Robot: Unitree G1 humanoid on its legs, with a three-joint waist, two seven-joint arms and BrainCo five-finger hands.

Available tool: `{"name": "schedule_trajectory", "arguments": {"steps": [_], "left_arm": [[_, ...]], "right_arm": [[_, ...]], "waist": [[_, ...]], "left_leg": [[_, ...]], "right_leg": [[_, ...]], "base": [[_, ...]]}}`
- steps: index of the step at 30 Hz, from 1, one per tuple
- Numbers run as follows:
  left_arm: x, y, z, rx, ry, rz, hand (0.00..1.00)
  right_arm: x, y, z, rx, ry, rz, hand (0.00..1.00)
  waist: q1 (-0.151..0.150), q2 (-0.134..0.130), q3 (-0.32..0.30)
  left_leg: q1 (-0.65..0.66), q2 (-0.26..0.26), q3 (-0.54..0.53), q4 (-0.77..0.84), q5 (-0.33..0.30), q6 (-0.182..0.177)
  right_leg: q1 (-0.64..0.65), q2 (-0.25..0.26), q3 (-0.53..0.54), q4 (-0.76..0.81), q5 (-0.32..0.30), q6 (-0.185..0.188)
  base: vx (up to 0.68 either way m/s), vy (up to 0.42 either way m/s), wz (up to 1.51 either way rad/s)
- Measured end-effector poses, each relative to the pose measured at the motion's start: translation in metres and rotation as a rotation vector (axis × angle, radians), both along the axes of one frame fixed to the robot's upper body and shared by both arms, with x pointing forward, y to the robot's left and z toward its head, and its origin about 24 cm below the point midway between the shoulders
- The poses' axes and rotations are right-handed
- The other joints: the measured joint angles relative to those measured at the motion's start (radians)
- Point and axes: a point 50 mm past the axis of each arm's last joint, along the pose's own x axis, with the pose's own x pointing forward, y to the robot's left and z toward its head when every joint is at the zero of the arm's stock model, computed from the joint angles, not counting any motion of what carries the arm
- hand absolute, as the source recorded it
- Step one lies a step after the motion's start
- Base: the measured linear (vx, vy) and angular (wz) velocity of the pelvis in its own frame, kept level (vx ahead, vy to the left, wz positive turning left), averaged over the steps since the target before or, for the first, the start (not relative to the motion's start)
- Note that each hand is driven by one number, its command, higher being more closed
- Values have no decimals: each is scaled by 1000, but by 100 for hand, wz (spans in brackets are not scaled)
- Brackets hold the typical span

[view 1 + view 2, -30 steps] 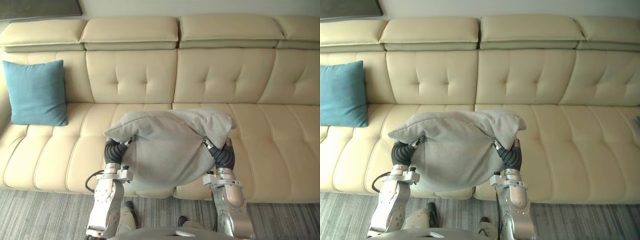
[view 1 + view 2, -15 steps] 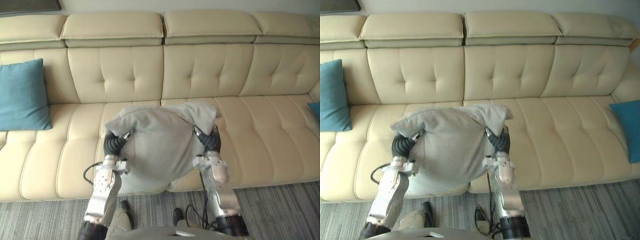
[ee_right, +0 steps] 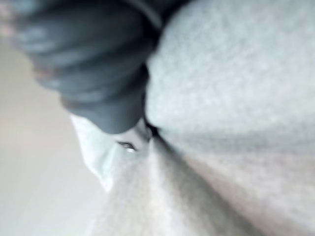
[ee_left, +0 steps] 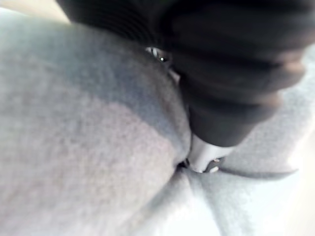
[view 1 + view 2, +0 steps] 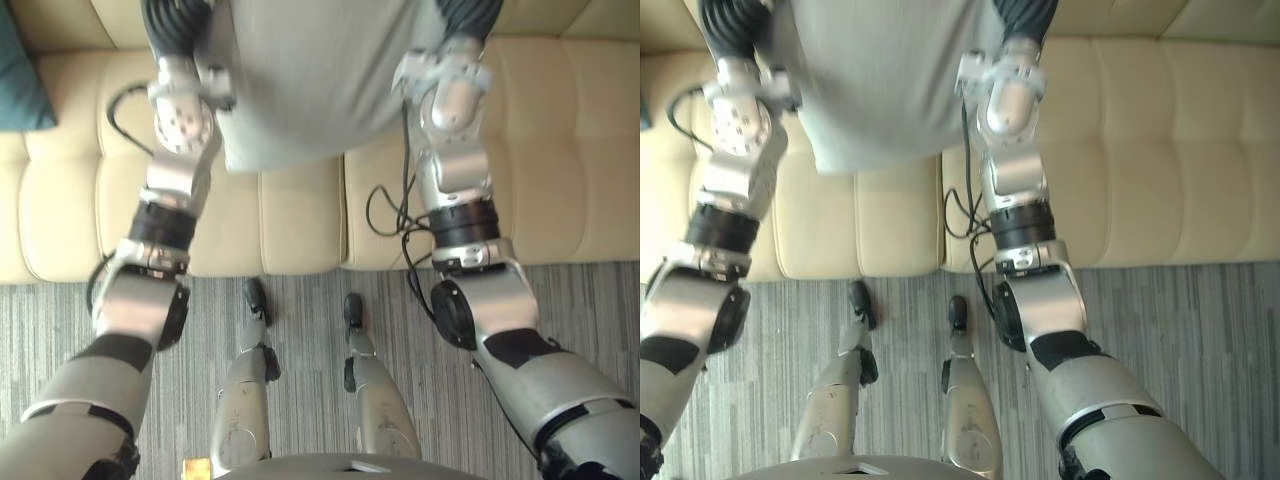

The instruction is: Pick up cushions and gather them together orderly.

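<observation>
Grey cushion (image 5: 320,80) hangs between the two hands, held up in front of the cream sofa (image 5: 300,220), with its lower edge over the front of the seat. The left hand (image 4: 231,73) presses into one side of it and the right hand (image 3: 93,64) into the other (the cloth folds in around each, so whether either is clamped on it cannot be told). A second cushion (image 5: 18,80), blue-green, sits on the sofa at the far left, well apart from the grey one. Below the sofa's front lies a grey striped carpet (image 5: 600,320).
</observation>
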Motion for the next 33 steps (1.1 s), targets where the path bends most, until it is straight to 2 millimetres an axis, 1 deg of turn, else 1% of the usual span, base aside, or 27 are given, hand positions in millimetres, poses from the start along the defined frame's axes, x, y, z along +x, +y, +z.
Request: {"name": "schedule_trajectory", "arguments": {"steps": [1,2,3,4,5,6,7,8,9,10,11,17,18,19,20,21,23,24,25,26,27,28,29,30,31,32,33], "left_arm": [[-1,-2,9,0,-18,-3,100],[-6,-6,31,3,-63,-2,100],[-8,-7,38,7,-78,2,100],[-13,-10,56,13,-112,4,100],[-15,-12,62,14,-123,1,100],[-18,-14,69,16,-138,-3,100],[-19,-15,70,29,-142,3,100],[-20,-17,72,31,-145,0,100],[-21,-18,76,33,-151,-2,0],[-23,-20,79,31,-157,-6,0],[-25,-21,81,20,-165,-12,0],[-37,-12,94,-69,-231,-19,0],[-40,-11,97,-79,-246,-22,0],[-42,-9,99,-90,-257,-24,0],[-43,-9,100,-95,-263,-25,0],[-43,-8,100,-94,-265,-25,0],[-43,-2,100,-89,-265,-7,0],[-42,7,98,-74,-260,19,0],[-40,16,95,-68,-252,36,0],[-36,31,86,-83,-225,59,0],[-33,39,80,-95,-206,72,0],[-23,60,56,-127,-126,100,0],[-18,71,40,-139,-80,115,0],[-15,91,22,-170,-31,141,0],[-16,110,13,-207,-6,165,0],[-16,123,6,-242,15,180,0],[-15,133,-6,-276,46,184,0]], "right_arm": [[-2,-1,8,17,-16,-4,100],[-8,-1,27,44,-65,-36,100],[-11,-1,35,54,-83,-45,100],[-20,-1,50,79,-128,-66,100],[-23,-2,54,90,-144,-79,100],[-26,-3,59,109,-160,-87,100],[-26,-4,59,124,-156,-101,100],[-27,-5,59,132,-158,-105,100],[-28,-5,61,140,-162,-107,100],[-29,-5,62,148,-169,-110,100],[-35,-5,65,159,-197,-109,0],[-55,-4,77,177,-297,-113,0],[-60,-4,79,172,-327,-132,0],[-61,-4,80,169,-335,-144,0],[-61,-5,79,172,-333,-150,0],[-61,-8,79,173,-330,-161,0],[-61,-10,80,172,-333,-169,0],[-61,-13,80,169,-331,-173,0],[-60,-15,80,160,-325,-167,0],[-58,-20,79,147,-314,-160,0],[-56,-23,77,144,-305,-162,0],[-49,-35,68,137,-261,-139,0],[-44,-45,62,133,-233,-150,0],[-40,-63,58,126,-204,-166,0],[-41,-78,59,136,-194,-184,0],[-39,-89,57,148,-174,-190,0],[-35,-101,50,163,-137,-191,0]], "waist": [[-1,1,11],[-2,8,25],[-2,11,27],[0,18,35],[0,21,47],[1,21,83],[1,22,86],[1,22,86],[4,22,86],[4,21,88],[9,22,94],[23,22,93],[23,22,93],[23,22,93],[23,22,93],[26,22,93],[26,22,93],[26,22,93],[26,22,93],[27,22,93],[26,22,93],[25,23,74],[25,21,45],[25,22,39],[25,22,40],[24,23,40],[22,22,40]], "left_leg": [[-9,0,-3,0,4,-4],[-53,0,-12,-1,12,-15],[-74,0,-16,-1,16,-21],[-123,1,-32,-1,27,-35],[-136,1,-33,-1,31,-40],[-138,1,-34,-1,37,-48],[-168,1,-34,-1,51,-68],[-186,1,-35,-1,59,-79],[-210,2,-35,-1,71,-94],[-234,3,-33,-1,83,-109],[-252,8,-31,-1,87,-109],[-307,33,-25,-1,87,-109],[-329,37,-25,-1,83,-113],[-342,42,-26,-1,71,-125],[-349,44,-27,-1,59,-128],[-354,45,-25,-1,50,-116],[-354,41,-24,-2,43,-107],[-350,40,-21,-2,35,-96],[-343,41,-18,-1,34,-94],[-326,41,-13,-1,35,-94],[-316,42,-10,-1,38,-94],[-297,42,-3,-2,33,-90],[-300,41,-5,-2,24,-80],[-288,42,-2,-2,15,-74],[-279,47,-2,-1,20,-76],[-268,50,-2,-1,44,-60],[-246,50,-5,-1,48,-56]], "right_leg": [[-9,0,0,0,2,1],[-55,-1,-3,2,7,3],[-75,-1,-3,2,11,5],[-124,-1,-5,2,21,4],[-138,-2,-7,3,22,4],[-141,-4,-6,3,23,4],[-175,-6,-5,13,23,4],[-196,-8,-5,21,22,3],[-225,-9,-5,29,22,3],[-253,-9,-3,37,22,3],[-279,-8,0,48,22,3],[-373,14,7,108,5,-12],[-400,19,6,118,5,-12],[-416,21,6,126,5,-12],[-427,23,6,134,5,-12],[-440,23,6,146,6,-12],[-449,19,10,163,2,-11],[-449,18,12,171,0,-11],[-445,18,14,175,0,-11],[-431,18,15,175,0,-11],[-422,18,15,175,0,-11],[-408,18,11,183,-14,-11],[-416,16,9,197,-28,-13],[-407,16,4,209,-39,-16],[-394,19,2,208,-40,-18],[-380,21,-4,208,-41,-19],[-355,20,-17,208,-46,-21]], "base": [[-60,-9,1],[-50,-10,-1],[-43,-3,-4],[-10,12,-4],[10,28,-4],[0,0,0],[0,0,0],[0,0,0],[0,0,0],[5,32,-10],[-3,35,-12],[-30,53,-13],[-57,76,-12],[-61,86,-7],[-57,80,-5],[-72,99,-4],[-69,102,0],[-37,63,0],[-26,36,-3],[-16,12,-4],[-29,-7,-3],[0,0,0],[-27,-52,8],[-26,-73,10],[-38,-100,9],[-39,-94,8],[-35,-116,17]]}}
